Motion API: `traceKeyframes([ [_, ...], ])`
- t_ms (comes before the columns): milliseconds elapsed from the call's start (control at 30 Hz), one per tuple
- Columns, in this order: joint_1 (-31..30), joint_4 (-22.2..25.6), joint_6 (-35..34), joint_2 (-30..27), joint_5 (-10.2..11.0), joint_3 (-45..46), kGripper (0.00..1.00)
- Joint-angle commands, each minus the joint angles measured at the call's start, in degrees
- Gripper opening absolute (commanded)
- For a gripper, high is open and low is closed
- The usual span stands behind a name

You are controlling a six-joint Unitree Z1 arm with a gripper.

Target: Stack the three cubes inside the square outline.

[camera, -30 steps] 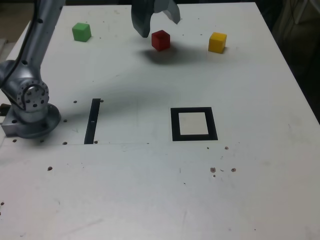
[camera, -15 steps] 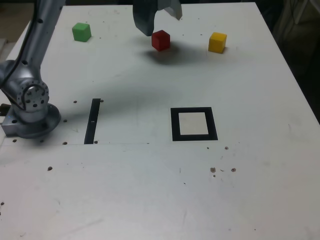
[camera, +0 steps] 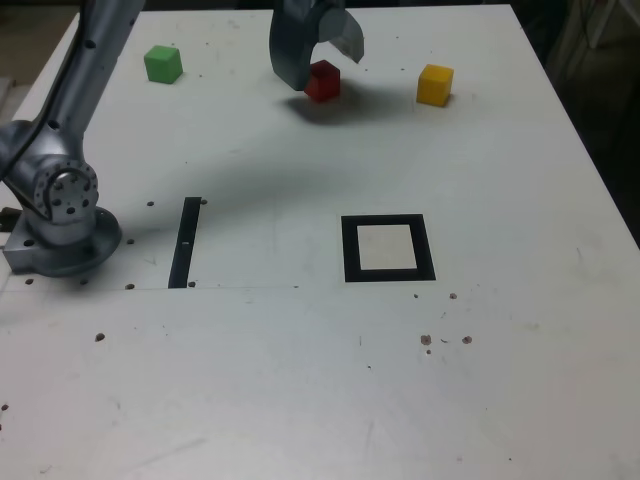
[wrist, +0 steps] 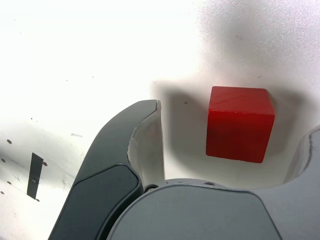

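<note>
White and lightly speckled, the tabletop (camera: pixel 500 380) carries everything in play, and the tool (camera: pixel 318 55) stands at its far edge with its jaws spread wide and nothing between them gripped. What the coming move turns on is the red cube (camera: pixel 322 80): in the wrist view the cube (wrist: pixel 240 123) sits inside the gap of the tool (wrist: pixel 230 150), but off centre, with bare tabletop between it and the dark jaw on one side, while the other jaw shows only at the frame's edge, closer to it. No contact is visible on either side. The cube's faces look slightly turned relative to the jaw's inner face, though only by a little. From the tool, the yellow cube (camera: pixel 435 84) lies off toward the exterior view's right, the green cube (camera: pixel 162 63) well off toward that view's left, and the square outline (camera: pixel 348 250) lies well apart, nearer the camera. My judgement is that a closing squeeze would first drag the cube toward centre before gripping it.
</note>
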Motion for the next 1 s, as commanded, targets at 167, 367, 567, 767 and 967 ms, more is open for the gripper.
traceKeyframes([
  [167, 0.12, -0.69, 0.24, 1.54, 0.02, -0.43, 0.92],
  [367, 0.05, -0.76, 0.25, 2.19, 0.03, -0.94, 0.89],
  [567, -0.12, -0.69, 0.25, 2.91, -0.12, -2.2, 0.74],
  [767, -0.19, -1.18, 0.35, 3.38, -0.1, -2.91, 0.49],
  [967, -0.22, -1.28, 0.73, 3.4, -0.12, -3.12, 0.39],
])
